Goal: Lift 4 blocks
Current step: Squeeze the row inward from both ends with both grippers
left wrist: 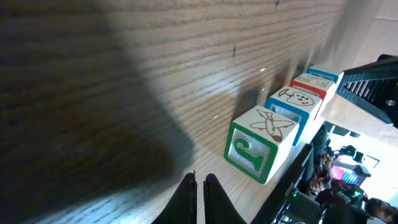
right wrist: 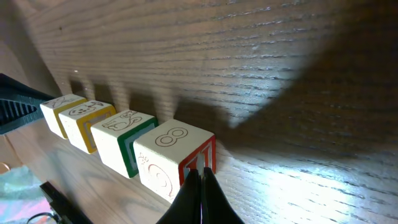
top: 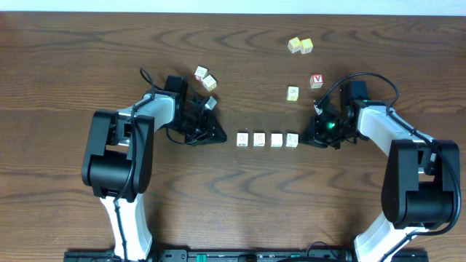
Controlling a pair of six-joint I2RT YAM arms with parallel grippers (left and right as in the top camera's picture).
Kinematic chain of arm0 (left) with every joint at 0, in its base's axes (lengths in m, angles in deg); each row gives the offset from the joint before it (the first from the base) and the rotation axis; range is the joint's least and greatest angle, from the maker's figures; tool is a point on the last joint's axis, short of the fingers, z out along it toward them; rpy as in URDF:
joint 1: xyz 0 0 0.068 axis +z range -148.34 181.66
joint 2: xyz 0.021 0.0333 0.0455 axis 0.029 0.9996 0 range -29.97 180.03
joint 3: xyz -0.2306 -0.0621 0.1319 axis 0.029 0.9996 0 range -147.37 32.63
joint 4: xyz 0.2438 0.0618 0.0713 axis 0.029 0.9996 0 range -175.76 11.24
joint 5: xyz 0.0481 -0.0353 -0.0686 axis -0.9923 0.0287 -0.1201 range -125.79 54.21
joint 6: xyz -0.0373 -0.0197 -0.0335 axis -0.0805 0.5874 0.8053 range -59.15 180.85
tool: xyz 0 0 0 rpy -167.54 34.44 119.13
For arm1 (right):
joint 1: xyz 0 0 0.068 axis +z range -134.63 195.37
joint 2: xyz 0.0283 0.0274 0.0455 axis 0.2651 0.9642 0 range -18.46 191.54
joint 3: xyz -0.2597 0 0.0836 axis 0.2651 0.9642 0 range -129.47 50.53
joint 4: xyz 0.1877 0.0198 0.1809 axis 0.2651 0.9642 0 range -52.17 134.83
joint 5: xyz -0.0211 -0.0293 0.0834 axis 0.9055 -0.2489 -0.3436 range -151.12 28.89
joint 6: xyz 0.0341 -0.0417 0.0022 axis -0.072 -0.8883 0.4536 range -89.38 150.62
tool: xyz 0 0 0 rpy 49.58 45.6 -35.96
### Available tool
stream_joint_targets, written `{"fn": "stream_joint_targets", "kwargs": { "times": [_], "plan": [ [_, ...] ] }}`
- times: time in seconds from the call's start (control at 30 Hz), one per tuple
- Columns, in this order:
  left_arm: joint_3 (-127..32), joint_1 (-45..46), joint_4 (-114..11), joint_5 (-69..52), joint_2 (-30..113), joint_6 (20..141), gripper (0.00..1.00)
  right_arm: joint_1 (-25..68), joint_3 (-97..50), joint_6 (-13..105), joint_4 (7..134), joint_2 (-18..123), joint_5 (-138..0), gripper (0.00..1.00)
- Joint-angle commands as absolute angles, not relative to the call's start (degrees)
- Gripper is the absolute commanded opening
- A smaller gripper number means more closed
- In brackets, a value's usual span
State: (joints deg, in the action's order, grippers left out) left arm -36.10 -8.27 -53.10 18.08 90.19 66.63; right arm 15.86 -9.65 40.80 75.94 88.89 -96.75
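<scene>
Four cream-white blocks lie in a straight row mid-table [top: 242, 138] [top: 259, 138] [top: 277, 139] [top: 292, 139]. My left gripper [top: 221, 137] is shut and empty, its tips low over the wood just left of the row. In the left wrist view the left gripper [left wrist: 199, 182] points at the nearest block [left wrist: 261, 142], which has green sides and a plane drawing; a small gap separates them. My right gripper [top: 303, 139] is shut at the row's right end. In the right wrist view the right gripper [right wrist: 200, 173] rests against the red-framed end face of the block [right wrist: 171, 152] marked 8.
Two pale yellow cubes [top: 300, 46] sit at the far right. A red-faced cube [top: 316, 81] and another pale cube [top: 292, 93] lie behind the right gripper. Two more cubes [top: 204, 78] lie behind the left arm [top: 164, 109].
</scene>
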Motion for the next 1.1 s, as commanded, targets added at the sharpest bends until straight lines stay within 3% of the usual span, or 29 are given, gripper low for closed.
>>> {"fn": "stream_joint_targets", "kwargs": {
  "times": [0.0,1.07],
  "plan": [
    [-35.8,-10.1,-54.0,19.0,91.0,68.4,0.07,15.5,-9.5,40.2,75.7,88.4,-98.3,0.01],
    [-35.8,-12.4,-55.9,19.3,91.0,71.1,0.07,17.9,-9.3,40.8,74.5,88.4,-98.9,0.01]
  ]
}}
